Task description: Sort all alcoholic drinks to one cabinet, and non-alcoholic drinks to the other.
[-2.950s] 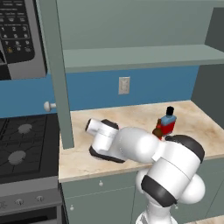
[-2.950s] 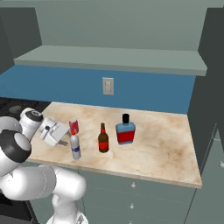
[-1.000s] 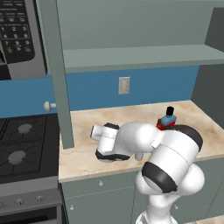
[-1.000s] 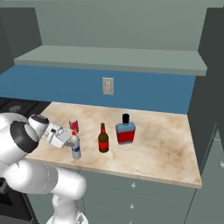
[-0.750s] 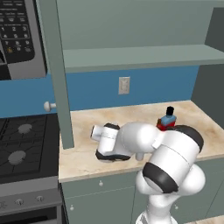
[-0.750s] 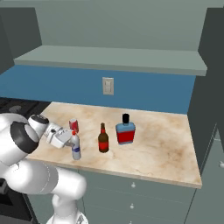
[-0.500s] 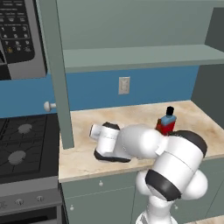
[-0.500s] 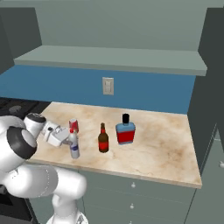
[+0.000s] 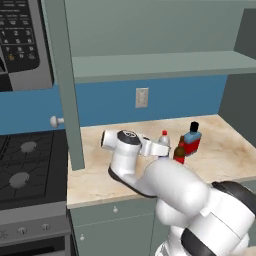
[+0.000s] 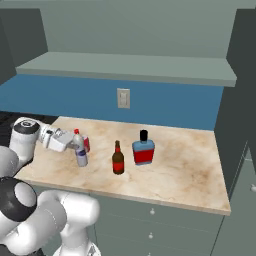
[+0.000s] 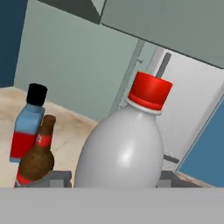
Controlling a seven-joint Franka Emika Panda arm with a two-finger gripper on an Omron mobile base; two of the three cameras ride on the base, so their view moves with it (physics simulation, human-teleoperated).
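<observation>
White plastic bottle [image 11: 120, 148] upright just off counter [image 10: 190, 165], clamped between pincer [image 10: 78, 146] fingers.

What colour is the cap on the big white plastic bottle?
Red. The white plastic bottle has a red cap, clearest in the hand view.

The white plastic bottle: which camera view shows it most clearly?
The hand view: the white plastic bottle stands close, red cap plain. The right base view shows it small, at the tool. The left base view shows just its cap and shoulder.
</observation>
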